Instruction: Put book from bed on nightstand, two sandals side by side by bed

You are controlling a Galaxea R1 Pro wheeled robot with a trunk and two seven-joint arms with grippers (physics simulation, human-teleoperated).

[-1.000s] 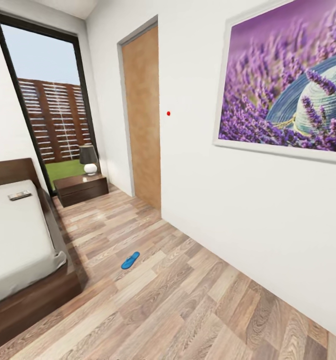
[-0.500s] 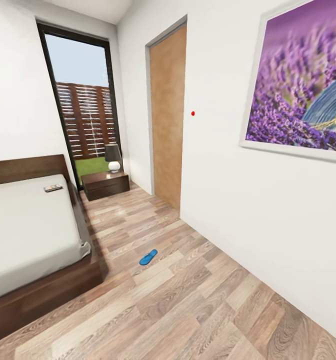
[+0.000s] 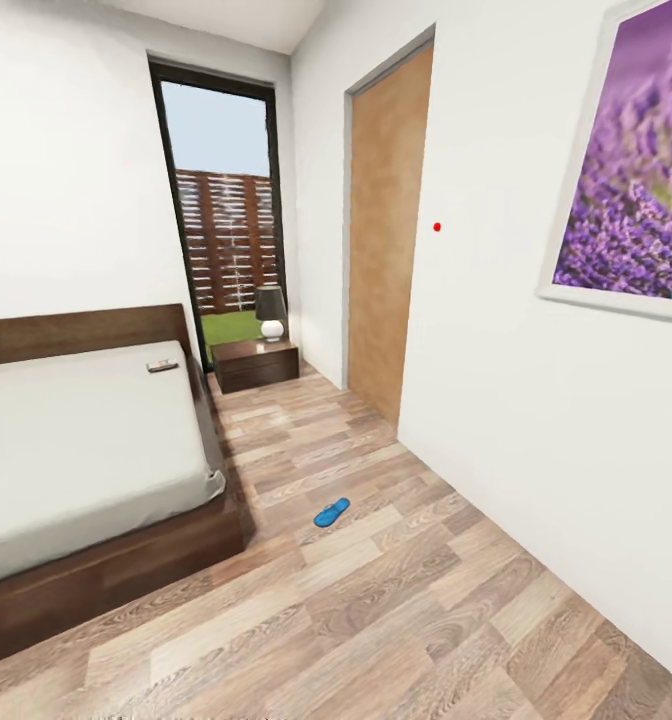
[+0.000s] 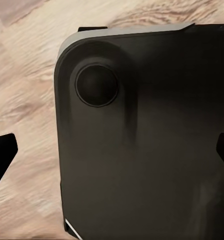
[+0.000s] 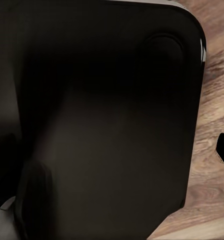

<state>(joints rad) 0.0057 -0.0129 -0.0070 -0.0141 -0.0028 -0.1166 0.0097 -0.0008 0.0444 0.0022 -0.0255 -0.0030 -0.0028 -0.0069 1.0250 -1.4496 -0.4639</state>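
Big low bed (image 3: 126, 560) had dark brown wood frame, plain light grey top. Small dark book (image 3: 162, 366) showed bit of white. Flat sandal (image 3: 331, 512) was bright blue. Plank floor (image 3: 396, 620) was streaky tan, grey, brown. Walls (image 3: 496, 400) were white, with tiny red dot (image 3: 436, 227). Door (image 3: 386, 240) was light brown. Low nightstand (image 3: 257, 365) was dark brown; lamp (image 3: 271, 313) had dark grey shade, white base. Picture (image 3: 631, 200) was purple flowers, white frame. Window frame black; fence (image 3: 228, 240) brown slats, grass green.

Book (image 3: 161, 366) on bed (image 3: 76, 440); sandal (image 3: 331, 512) on floor (image 3: 396, 610)
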